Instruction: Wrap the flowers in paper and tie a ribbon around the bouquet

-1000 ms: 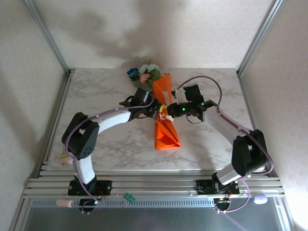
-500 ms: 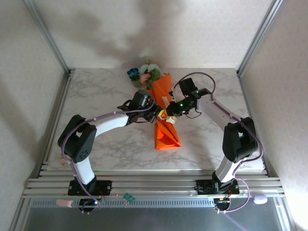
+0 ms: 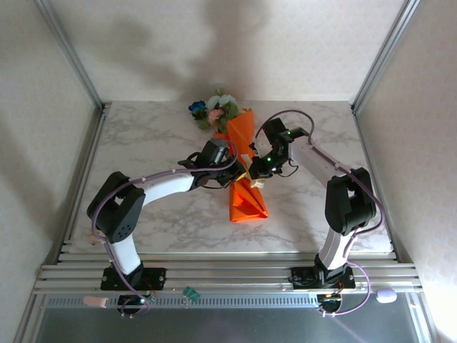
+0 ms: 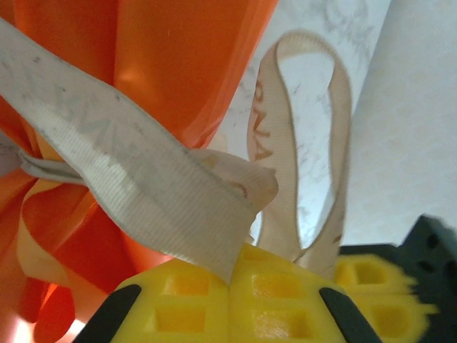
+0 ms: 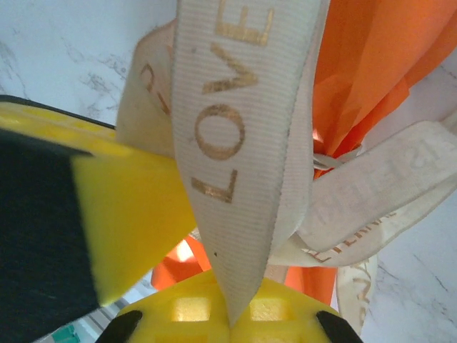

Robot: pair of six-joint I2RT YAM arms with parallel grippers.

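Now the left tool (image 4: 230, 277) and right tool (image 5: 230, 316) each pinch the ribbon (image 4: 143, 179) around the bouquet (image 3: 246, 204), flowers (image 3: 216, 111) toward the table's (image 3: 143, 143) far edge.

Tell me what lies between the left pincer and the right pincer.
The pinched waist of the bouquet, seen from the top view; left pincer and right pincer each clamp the ribbon there.

Soft bright light, diffuse shadows on the back wall (image 3: 214, 43); fingers (image 4: 193, 304) blur close-up.
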